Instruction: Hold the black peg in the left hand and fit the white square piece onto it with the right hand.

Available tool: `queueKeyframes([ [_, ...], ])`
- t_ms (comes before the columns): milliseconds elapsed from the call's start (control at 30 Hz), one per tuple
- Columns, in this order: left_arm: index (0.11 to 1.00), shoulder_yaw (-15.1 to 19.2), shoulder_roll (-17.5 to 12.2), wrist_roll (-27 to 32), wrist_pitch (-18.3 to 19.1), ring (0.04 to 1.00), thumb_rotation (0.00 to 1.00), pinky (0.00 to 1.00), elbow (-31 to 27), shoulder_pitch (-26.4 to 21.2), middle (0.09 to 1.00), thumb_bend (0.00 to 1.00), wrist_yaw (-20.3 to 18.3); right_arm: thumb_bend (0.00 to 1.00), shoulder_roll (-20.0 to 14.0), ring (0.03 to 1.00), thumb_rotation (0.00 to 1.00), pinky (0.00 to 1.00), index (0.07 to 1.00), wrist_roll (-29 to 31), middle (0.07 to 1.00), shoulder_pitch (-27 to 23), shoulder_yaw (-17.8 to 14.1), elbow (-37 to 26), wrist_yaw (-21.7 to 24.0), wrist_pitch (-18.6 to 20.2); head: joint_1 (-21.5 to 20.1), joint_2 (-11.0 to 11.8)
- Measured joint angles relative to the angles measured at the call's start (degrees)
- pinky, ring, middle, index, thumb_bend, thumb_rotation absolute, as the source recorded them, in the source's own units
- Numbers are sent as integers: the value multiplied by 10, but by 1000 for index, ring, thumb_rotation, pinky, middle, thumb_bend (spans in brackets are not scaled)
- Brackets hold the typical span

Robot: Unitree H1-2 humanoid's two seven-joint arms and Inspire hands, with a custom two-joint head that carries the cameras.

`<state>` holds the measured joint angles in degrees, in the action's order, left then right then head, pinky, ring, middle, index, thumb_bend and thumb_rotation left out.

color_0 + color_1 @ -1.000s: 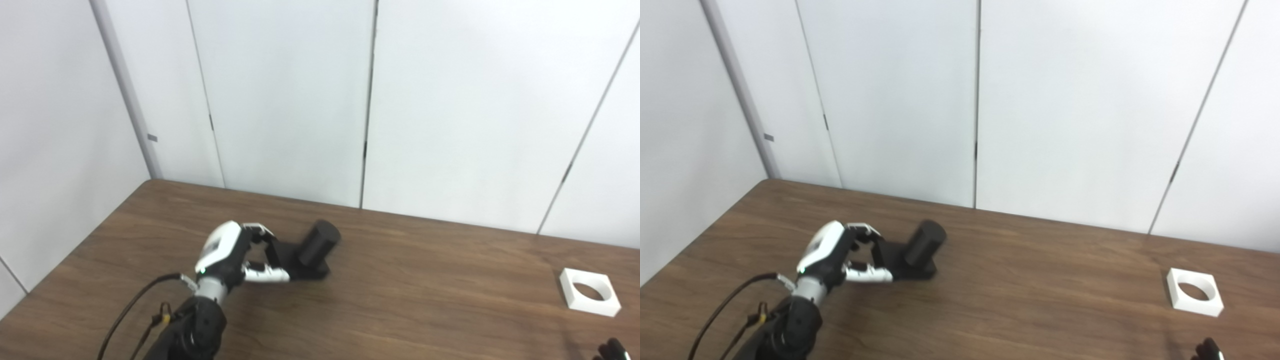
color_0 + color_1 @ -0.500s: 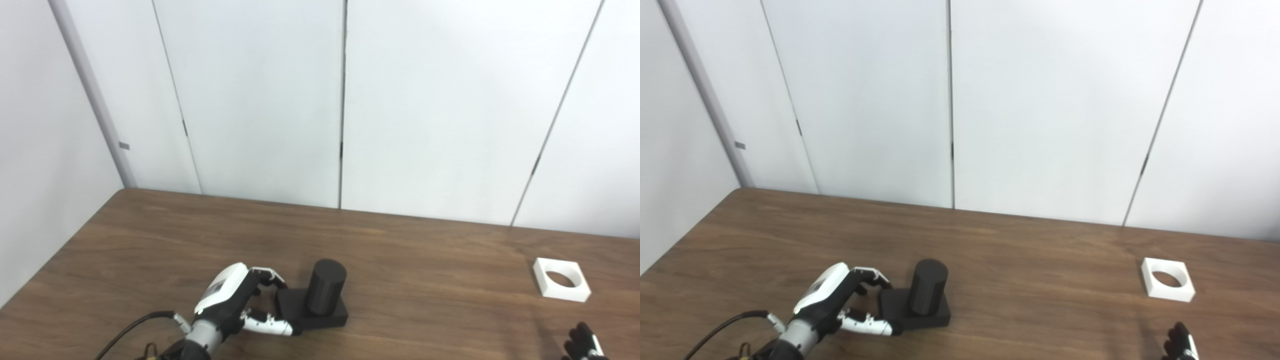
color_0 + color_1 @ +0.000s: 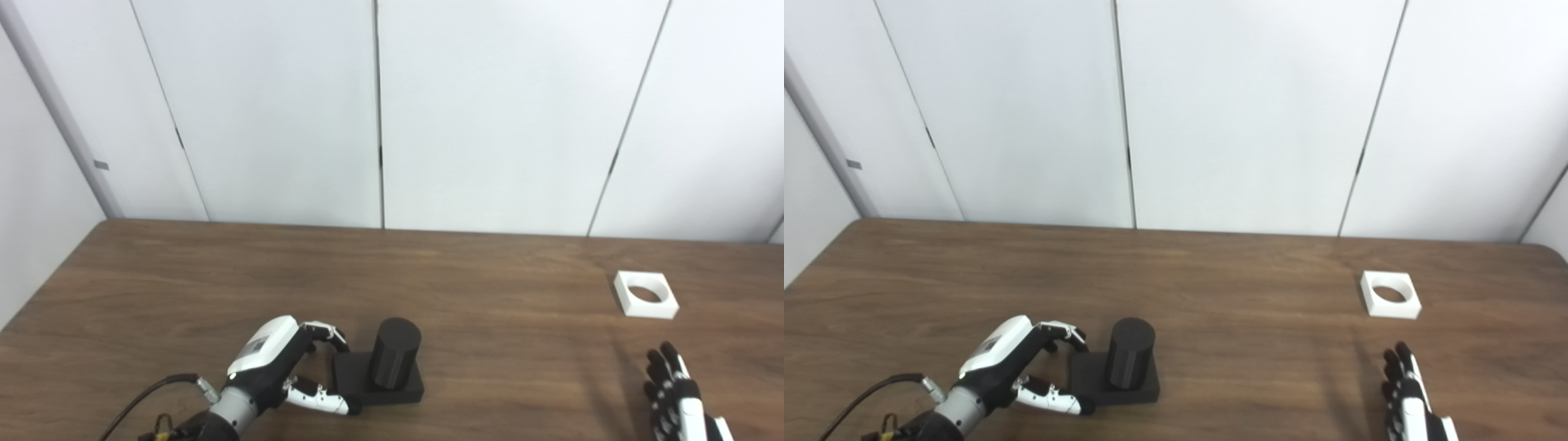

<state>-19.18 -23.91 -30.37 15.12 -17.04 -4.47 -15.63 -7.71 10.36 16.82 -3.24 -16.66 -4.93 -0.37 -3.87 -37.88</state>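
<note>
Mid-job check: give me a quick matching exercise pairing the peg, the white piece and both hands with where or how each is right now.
1. black peg
2. white square piece
3. left hand
4. right hand

A. fingers spread, holding nothing, near the front edge
B. lying alone, far right of the table
C. upright on its square base
D. fingers around the base's left edge

Pairs: 1-C, 2-B, 3-D, 4-A

The right hand [image 3: 680, 398] is cut off below its palm by the bottom edge
</note>
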Motion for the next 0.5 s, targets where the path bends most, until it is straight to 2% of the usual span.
queueKeyframes([
  [233, 489, -25, 3, 4, -6, 869, 43, 772, -17, 13, 815, 511, -8, 527, 1, 1000, 1000, 1000, 1000, -3, 963, 0, 14, -10, -2, 11, -14, -21],
  [433, 490, -60, 6, -28, -56, 871, 45, 795, -17, 23, 815, 510, -1, 544, 1, 1000, 1000, 1000, 1000, -5, 962, -1, 19, -19, -8, 27, -23, -40],
  [500, 490, -68, 11, -37, -69, 874, 46, 845, -17, 28, 813, 510, 0, 560, 1, 1000, 1000, 1000, 1000, -5, 963, -1, 20, -22, -9, 32, -27, -48],
])
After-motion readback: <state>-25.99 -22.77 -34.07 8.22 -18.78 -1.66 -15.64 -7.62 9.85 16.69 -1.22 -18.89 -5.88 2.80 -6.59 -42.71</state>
